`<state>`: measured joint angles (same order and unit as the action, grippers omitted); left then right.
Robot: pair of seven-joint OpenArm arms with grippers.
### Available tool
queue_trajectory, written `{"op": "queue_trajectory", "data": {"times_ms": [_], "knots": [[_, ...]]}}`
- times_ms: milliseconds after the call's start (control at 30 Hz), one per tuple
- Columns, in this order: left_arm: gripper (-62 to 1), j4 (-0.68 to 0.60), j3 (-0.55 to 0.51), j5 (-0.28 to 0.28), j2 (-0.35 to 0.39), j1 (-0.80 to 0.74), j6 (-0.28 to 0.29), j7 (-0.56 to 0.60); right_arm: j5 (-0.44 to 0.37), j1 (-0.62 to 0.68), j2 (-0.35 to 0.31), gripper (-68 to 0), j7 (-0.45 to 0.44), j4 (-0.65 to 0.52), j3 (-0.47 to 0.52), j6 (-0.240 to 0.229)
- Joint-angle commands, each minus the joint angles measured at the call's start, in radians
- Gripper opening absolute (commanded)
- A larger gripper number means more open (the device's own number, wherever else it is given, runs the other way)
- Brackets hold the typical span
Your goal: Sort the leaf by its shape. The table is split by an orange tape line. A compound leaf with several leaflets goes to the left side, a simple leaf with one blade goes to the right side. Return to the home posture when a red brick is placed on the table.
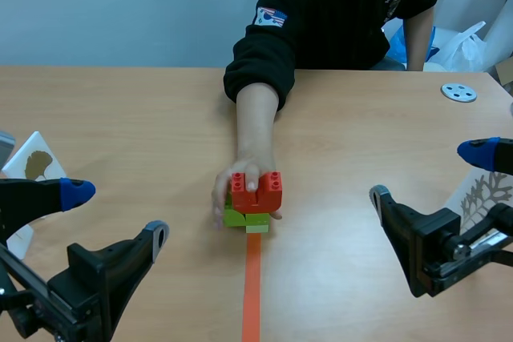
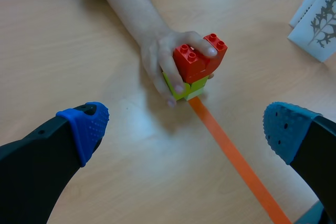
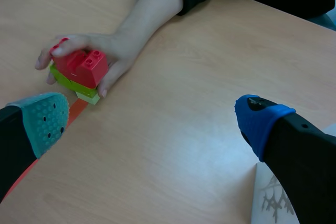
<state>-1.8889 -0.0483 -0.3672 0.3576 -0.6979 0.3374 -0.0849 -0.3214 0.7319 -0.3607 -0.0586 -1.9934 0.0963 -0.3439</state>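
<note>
Your left tool [image 1: 116,211] sits nearest, low at 7 o'clock in the scene view, its fingers spread wide with nothing between them. Your right tool [image 1: 426,172] mirrors it at 4 o'clock, equally wide and empty. Both stand back from the middle, which leaves the person room to work.

A hand [image 1: 240,175] reaches in from 12 o'clock and grips a red brick [image 1: 256,190] stacked on a green brick [image 1: 237,217], at the far end of the tape [image 1: 252,294]. I judge that spot deliberate: it is on the dividing line and ahead of both tools, so the signal cannot be missed. With the stack seemingly resting on the desk [image 1: 120,118], the call is for the home posture, not more sorting.

Leaves show on two white cards. The left card [image 1: 36,164], at 9 o'clock, carries a brownish fan-shaped single blade. The right card [image 1: 485,194], at 3 o'clock, carries a branching leaf with many leaflets. That looks opposite to the rule, but judge it cautiously, since each card is partly covered by a tool and cut off at the edge. Fingers wrap the bricks, so you cannot tell whether the green part is one piece or two.
</note>
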Motion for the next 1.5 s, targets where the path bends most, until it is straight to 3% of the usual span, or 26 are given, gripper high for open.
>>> {"op": "queue_trajectory", "data": {"times_ms": [0, 1467], "knots": [[1.4, -0.014, -0.008, -0.009, 0.003, 0.003, 0.002, 0.018, -0.007, -0.001, -0.013, 0.4, -0.015, -0.012, 0.003, 0.004], [1.4, -0.014, -0.008, -0.009, 0.003, 0.003, 0.002, 0.038, -0.007, -0.001, -0.013, 0.4, -0.016, -0.012, 0.003, 0.004]]}}
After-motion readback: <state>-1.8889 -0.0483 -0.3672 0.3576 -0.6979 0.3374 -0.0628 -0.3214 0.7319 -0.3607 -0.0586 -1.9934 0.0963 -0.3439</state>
